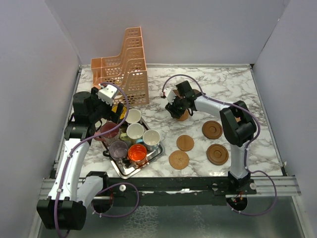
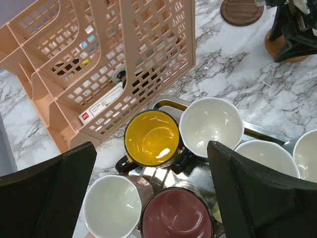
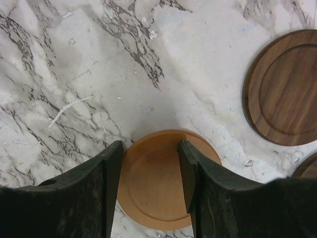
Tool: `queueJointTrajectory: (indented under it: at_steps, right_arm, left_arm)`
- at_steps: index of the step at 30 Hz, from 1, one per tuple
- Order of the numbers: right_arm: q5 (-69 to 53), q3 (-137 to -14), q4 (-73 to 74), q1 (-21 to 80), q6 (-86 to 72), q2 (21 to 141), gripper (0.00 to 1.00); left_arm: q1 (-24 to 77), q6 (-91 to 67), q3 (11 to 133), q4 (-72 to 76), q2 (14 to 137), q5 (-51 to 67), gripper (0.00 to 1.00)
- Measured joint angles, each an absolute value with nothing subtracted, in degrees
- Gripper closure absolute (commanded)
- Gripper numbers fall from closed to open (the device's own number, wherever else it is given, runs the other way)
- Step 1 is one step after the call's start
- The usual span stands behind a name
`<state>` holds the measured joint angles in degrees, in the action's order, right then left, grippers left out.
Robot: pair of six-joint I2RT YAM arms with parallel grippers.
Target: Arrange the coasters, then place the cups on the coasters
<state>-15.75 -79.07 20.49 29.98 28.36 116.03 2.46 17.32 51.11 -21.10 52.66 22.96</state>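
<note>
Several cups stand packed on a silver tray (image 1: 156,154): orange (image 1: 137,153), grey-purple (image 1: 119,148), maroon (image 2: 176,215), yellow (image 2: 151,136) and white ones (image 2: 210,126). My left gripper (image 2: 151,148) hangs wide open above the yellow cup and holds nothing. Over a tan rimmed coaster (image 3: 151,188) sits my right gripper (image 3: 149,148), jaws half open. One finger is at the coaster's left edge and the other is above its inside. This coaster (image 1: 184,117) lies at mid-table. Other coasters (image 1: 212,129) (image 1: 185,143) (image 1: 179,159) (image 1: 217,154) lie flat to the right of the tray.
A peach plastic file rack (image 1: 124,64) stands at the back left, close behind the tray and my left gripper (image 1: 115,106). A dark coaster (image 3: 290,87) lies just behind the right gripper (image 1: 174,110). White walls close in the marble table on three sides.
</note>
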Motion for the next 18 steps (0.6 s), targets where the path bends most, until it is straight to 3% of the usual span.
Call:
queueJointTrajectory:
  at_steps: [18]
  right_arm:
    - [-15.73, -82.37, 21.19, 31.46, 28.16, 118.32, 0.51]
  left_arm:
    - [2.20, 17.34, 51.09, -21.10, 52.66, 22.96, 0.01]
